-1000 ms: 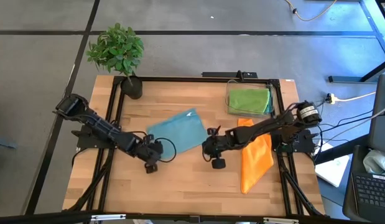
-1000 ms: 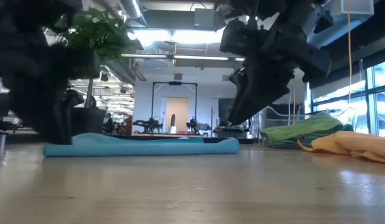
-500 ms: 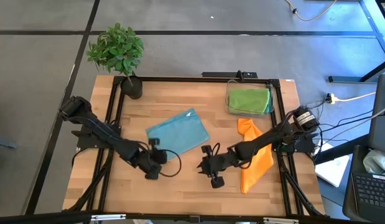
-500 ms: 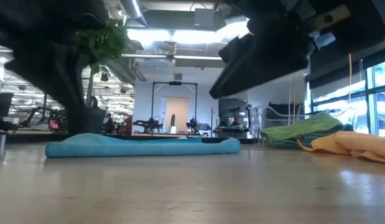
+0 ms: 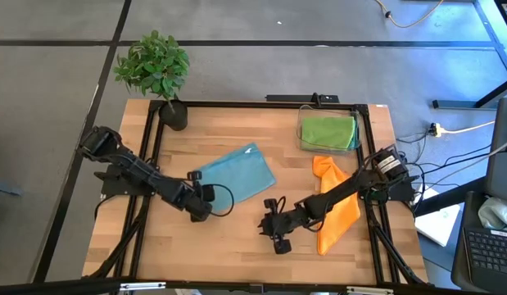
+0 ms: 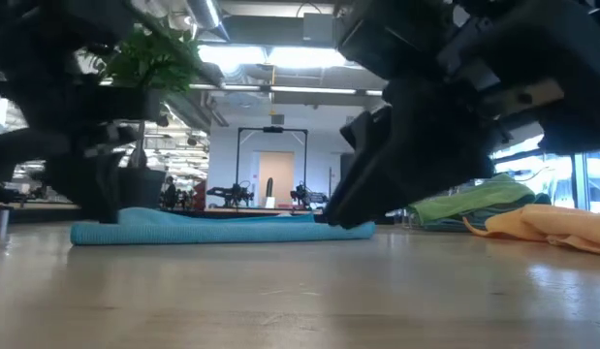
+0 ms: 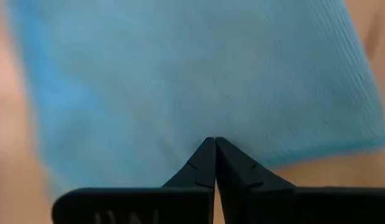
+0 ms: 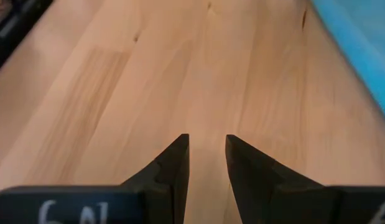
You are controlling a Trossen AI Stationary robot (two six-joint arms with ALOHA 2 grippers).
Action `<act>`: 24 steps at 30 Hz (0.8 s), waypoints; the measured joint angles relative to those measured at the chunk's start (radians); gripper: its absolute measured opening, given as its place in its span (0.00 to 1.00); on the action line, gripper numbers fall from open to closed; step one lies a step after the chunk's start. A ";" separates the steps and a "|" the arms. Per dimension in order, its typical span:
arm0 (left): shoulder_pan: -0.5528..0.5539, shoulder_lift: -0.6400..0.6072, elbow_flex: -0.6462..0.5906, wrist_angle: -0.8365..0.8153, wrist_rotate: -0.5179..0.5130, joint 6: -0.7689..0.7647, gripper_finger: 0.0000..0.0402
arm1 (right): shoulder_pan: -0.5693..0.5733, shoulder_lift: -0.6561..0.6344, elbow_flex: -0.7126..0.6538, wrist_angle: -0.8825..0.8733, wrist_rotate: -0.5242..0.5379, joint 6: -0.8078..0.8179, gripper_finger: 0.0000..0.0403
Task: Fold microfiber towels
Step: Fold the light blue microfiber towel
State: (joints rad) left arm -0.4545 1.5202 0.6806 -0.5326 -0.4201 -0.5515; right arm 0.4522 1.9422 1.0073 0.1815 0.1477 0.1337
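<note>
The folded blue towel (image 5: 234, 173) lies mid-table with the left gripper (image 5: 201, 195) at its near left corner, fingers pressed together at the cloth's edge, seemingly pinching it, while the right gripper (image 5: 273, 226), partly spread and holding nothing, hovers over bare wood (image 8: 117, 81) near the orange towel (image 5: 335, 205).

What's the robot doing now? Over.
Left gripper shut at blue towel edge. Right gripper open over bare table. Nothing in the way.

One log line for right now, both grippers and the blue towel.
left gripper: shut, at blue towel edge | right gripper: open, empty, over bare table
</note>
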 joint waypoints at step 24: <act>-0.100 0.446 0.418 0.322 0.067 -0.239 0.00 | 0.022 0.004 0.000 0.016 0.002 -0.250 0.26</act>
State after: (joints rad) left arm -0.5549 1.9663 1.0989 -0.2105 -0.3529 -0.7901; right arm 0.4741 1.9465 1.0073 0.1975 0.1494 -0.1160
